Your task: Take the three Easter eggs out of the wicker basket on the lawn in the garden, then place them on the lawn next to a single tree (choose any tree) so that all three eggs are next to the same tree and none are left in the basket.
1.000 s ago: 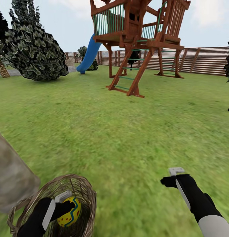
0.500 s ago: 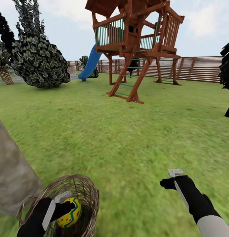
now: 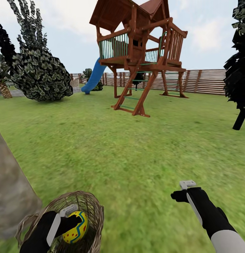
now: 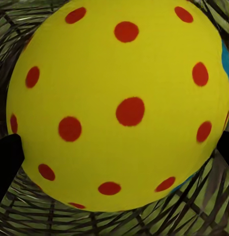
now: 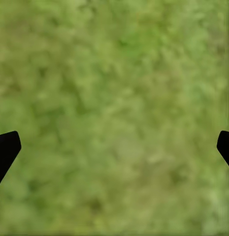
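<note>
The lawn point(image 3: 136, 151) spreads wide and green to a brown slatted fence point(image 3: 203, 81), with a wooden play tower point(image 3: 140, 52) and its blue slide point(image 3: 93, 75) standing well back on the grass. A thick grey-brown tree trunk point(image 3: 10, 196) rises at the left edge of the head view, just beside the wicker basket point(image 3: 85, 207). The left gripper point(image 3: 71, 219) reaches into the basket and is clamped on a yellow Easter egg point(image 3: 75, 227) with red dots and a blue zigzag; the left wrist view has that egg point(image 4: 119, 103) held between dark fingertips point(image 4: 6, 157) over the woven twigs. The right gripper point(image 3: 182, 192) hovers over bare grass, its fingers point(image 5: 6, 150) spread wide with nothing between them.
</note>
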